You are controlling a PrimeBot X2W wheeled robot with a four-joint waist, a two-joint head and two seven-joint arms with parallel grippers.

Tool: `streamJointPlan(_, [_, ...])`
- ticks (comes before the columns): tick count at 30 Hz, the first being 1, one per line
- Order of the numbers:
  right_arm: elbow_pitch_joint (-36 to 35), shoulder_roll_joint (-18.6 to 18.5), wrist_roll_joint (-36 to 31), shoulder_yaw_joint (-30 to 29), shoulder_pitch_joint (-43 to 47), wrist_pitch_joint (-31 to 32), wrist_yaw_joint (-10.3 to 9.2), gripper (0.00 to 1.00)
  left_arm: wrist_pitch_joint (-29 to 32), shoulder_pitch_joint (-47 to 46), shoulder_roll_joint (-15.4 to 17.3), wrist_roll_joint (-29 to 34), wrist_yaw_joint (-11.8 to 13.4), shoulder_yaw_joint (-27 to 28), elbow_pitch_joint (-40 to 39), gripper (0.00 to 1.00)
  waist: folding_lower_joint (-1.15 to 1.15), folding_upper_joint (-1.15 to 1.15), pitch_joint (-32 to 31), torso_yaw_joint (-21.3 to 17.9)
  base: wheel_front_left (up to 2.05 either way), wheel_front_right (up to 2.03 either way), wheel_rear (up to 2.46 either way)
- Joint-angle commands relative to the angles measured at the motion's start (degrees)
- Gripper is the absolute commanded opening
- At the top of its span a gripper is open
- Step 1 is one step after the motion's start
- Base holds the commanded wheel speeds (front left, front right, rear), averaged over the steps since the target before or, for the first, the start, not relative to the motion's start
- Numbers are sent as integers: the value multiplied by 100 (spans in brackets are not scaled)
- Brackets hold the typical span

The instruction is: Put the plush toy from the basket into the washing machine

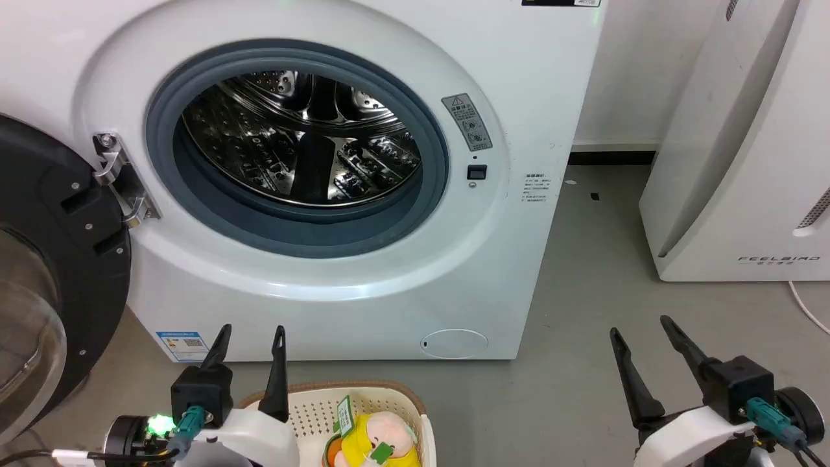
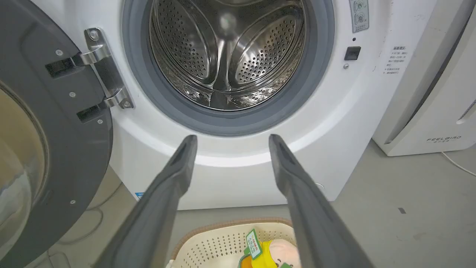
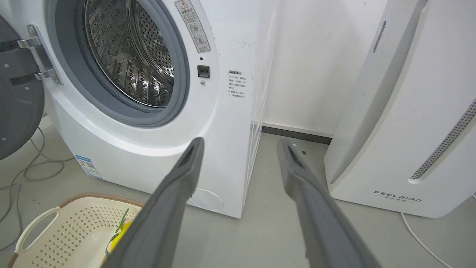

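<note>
Just beside your left gripper [image 1: 253, 327], jaws spread wide and empty, the plush toy [image 1: 379, 438] lies in the basket [image 1: 311, 408] before the washing machine [image 1: 519, 97], its door [image 1: 58, 214] standing open. Your right gripper [image 1: 639, 324] gapes likewise.

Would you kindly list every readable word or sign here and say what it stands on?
"FEELBIRD": white slanted appliance.
Warning triangle, text beneath too small: grey sticker on the washing machine.
Too small: its small print, blue label, the plush toy's green tag.
</note>
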Motion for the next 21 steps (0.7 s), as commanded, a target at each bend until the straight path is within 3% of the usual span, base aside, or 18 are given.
streamJointPlan(1, [-16, 3, 32, -9, 41, -52, -1, 100, -59, -18, 0, -41, 17, -23, 41, 100, 0, 0, 14, -4, 0, 0, 0])
streamJointPlan(21, [-85, 6, 49, -26, -17, -231, -1, 100, -153, -316, 37, -156, -24, -124, 594, 100, 0, 0, 417, -100, 0, 0, 0])
